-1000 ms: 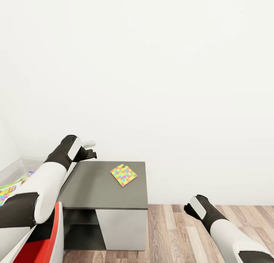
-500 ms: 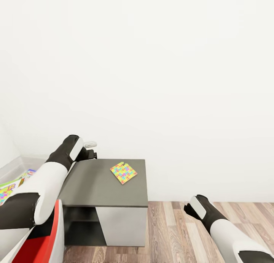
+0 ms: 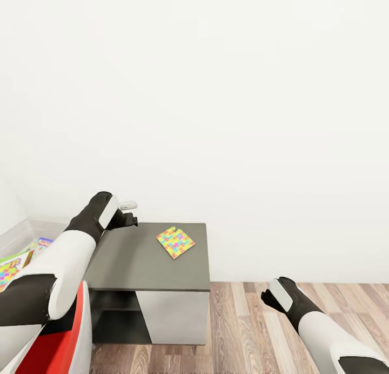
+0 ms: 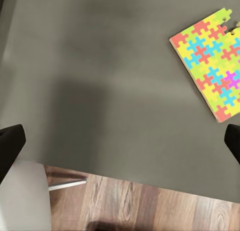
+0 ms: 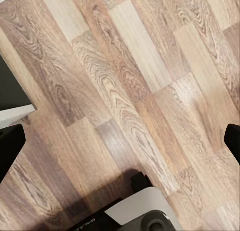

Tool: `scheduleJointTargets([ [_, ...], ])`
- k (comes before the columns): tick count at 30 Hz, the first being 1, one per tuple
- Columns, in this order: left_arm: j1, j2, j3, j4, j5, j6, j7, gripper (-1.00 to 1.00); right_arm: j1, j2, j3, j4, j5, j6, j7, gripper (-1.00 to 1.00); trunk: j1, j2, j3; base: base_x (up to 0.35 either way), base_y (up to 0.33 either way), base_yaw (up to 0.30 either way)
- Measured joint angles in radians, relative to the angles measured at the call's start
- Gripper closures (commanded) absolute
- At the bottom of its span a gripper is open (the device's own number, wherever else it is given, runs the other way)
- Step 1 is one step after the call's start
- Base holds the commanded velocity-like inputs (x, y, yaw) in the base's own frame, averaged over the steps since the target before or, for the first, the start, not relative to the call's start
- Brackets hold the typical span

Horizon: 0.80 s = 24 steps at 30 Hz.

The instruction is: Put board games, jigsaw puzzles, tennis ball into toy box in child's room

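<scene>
Fetching a stray jigsaw puzzle (image 3: pixel 175 242): flat on the dark grey-topped side cabinet (image 3: pixel 135 266), toward its far right corner, at about one o'clock from the left gripper (image 3: pixel 129 218) hovering over the cabinet's near left part. Left fingers spread wide and empty, tips at the frame edges in the left wrist view with the puzzle (image 4: pixel 209 61) off to one side. Right gripper (image 5: pixel 120 141) likewise wide open, empty over the wood floor (image 5: pixel 150 81). Next, probably: reach toward one o'clock, come down over the thin board, pinch an edge, then carry it to the toy box (image 3: pixel 21 239) at nine o'clock.
</scene>
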Motion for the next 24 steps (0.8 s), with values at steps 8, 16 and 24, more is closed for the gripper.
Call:
scheduleJointTargets([
  [8, 0.000, 0.001, -0.001, 0.000, -0.001, 0.000, 0.000, -1.00, 0.000, 0.000, 0.000, 0.000, 0.000, -0.001, 0.000, -1.00, 0.000, 0.000, -0.013, 0.000, 0.000, 0.000],
  [16, -0.005, 0.041, 0.004, 0.000, 0.006, 0.000, -0.006, -1.00, 0.000, 0.000, -0.001, -0.001, 0.001, -0.001, 0.000, -1.00, 0.000, 0.000, -0.026, 0.000, 0.000, 0.000],
  [24, -0.052, 0.080, 0.010, 0.008, 0.025, 0.000, -0.050, -1.00, -0.001, -0.013, -0.003, -0.023, -0.002, 0.014, 0.003, -1.00, 0.000, 0.000, -0.040, 0.000, 0.000, 0.000],
])
